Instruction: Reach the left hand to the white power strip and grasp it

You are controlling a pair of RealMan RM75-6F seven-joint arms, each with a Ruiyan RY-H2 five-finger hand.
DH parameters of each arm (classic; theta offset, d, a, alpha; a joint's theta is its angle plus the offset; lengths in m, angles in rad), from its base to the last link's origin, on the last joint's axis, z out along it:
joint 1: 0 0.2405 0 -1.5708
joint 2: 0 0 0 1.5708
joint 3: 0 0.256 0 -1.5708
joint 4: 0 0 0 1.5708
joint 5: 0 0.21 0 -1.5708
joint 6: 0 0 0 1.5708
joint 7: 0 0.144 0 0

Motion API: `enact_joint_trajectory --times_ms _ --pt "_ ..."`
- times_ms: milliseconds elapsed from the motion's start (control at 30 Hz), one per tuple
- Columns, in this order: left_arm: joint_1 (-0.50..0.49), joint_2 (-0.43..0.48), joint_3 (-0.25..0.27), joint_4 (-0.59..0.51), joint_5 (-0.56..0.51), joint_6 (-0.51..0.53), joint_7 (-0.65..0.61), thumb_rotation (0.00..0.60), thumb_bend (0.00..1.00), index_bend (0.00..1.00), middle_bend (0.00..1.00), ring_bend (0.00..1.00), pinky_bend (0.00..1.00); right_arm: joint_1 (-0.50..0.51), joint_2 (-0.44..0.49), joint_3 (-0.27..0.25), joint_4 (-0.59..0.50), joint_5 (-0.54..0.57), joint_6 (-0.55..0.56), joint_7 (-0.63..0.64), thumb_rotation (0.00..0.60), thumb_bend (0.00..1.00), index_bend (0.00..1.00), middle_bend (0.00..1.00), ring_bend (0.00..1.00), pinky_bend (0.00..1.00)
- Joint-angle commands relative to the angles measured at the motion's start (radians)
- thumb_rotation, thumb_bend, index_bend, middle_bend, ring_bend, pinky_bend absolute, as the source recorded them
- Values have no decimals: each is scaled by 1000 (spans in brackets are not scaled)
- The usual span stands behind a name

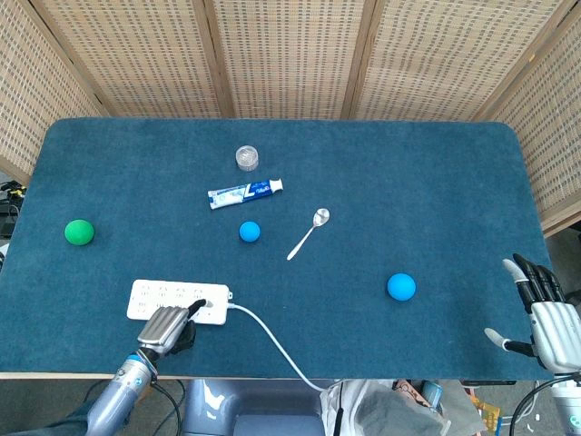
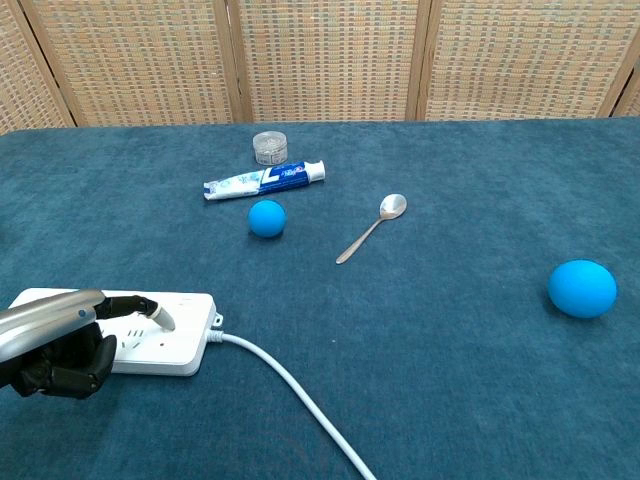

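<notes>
**Left hand over the power strip, grip not yet proven**

Nearest the head camera, at the bench's front edge, the left hand lies over the near side of the white power strip, its knuckles toward the camera and one finger stretched across the top face near the cord end. The white cord leaves the strip's right end and runs off the front of the bench. The right hand waits well apart at the far right, fingers apart and holding nothing. Farther back lie a green ball, a small blue ball, a spoon, a toothpaste tube, a clear jar and a larger blue ball.

From the chest view, the left hand sits at the strip's near-left part, dark fingers curled at the front edge and one fingertip resting on top. Whether the fingers truly clamp the body I cannot tell; it looks like contact, not a settled hold.

My worry: a shallow grip on one end could let the strip pivot or slip when lifted, and the trailing cord may drag and twist it loose.
</notes>
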Motion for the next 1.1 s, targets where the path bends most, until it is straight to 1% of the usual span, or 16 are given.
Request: enact_joint_trajectory --times_ms 33,233,400,467,533,633,667,733,800,833,867,900,933,1000,1033,1100 --pt "-10 4 7 -3 -29 -20 10 600 1000 236 1000 962 1000 0 0 0 0 -1 1 0 600 0 0 0 0 0" --pt "-15 5 12 1 -55 -20 12 600 1000 244 1000 962 1000 -1 0 0 0 -1 1 0 600 0 0 0 0 0" --pt "7 1 -3 5 38 47 -55 600 982 244 1000 962 1000 -1 0 0 1 0 2 -1 600 0 0 0 0 0" --pt "23 6 -9 8 107 98 -92 600 878 241 1000 962 1000 0 -1 1 1 0 1 -1 600 0 0 0 0 0" --pt "40 12 -12 16 180 156 -125 600 690 232 1000 962 1000 0 -1 0 1 -1 1 -2 600 0 0 0 0 0" --pt "62 26 -18 32 270 239 -156 600 493 225 1000 940 991 0 -1 -1 0 -2 1 -4 600 0 0 0 0 0" --pt "70 37 -20 41 305 275 -159 600 428 224 1000 929 984 -1 -1 -1 0 -3 2 -5 600 0 0 0 0 0" --pt "87 63 -22 61 355 337 -143 600 192 221 990 895 953 -1 -1 -2 -1 -5 3 -5 600 0 0 0 0 0" --pt "100 84 -23 78 383 376 -130 600 40 209 974 876 937 -2 -1 -2 -2 -6 5 -6 600 0 0 0 0 0" --pt "111 103 -24 97 397 404 -118 586 2 195 968 872 935 -2 -2 -2 -3 -8 5 -7 600 0 0 0 0 0" --pt "117 115 -22 107 402 414 -115 542 0 185 965 870 935 -2 -2 -3 -4 -9 6 -9 600 0 0 0 0 0" --pt "128 133 -18 124 404 428 -107 454 0 172 962 870 935 -2 -2 -4 -4 -11 6 -11 600 0 0 0 0 0" --pt "136 145 -15 138 403 435 -104 345 0 163 961 870 935 -2 -3 -4 -5 -12 6 -12 600 0 0 0 0 0" --pt "153 166 -12 169 395 450 -115 213 0 158 960 869 934 -2 -4 -6 -7 -16 7 -15 600 0 0 0 0 0" --pt "161 173 -11 184 392 456 -122 163 0 152 953 860 929 -2 -5 -6 -7 -17 7 -18 600 0 0 0 0 0" --pt "176 182 -9 221 390 471 -137 122 0 120 908 815 887 -2 -8 -8 -8 -18 6 -27 600 0 0 0 0 0"
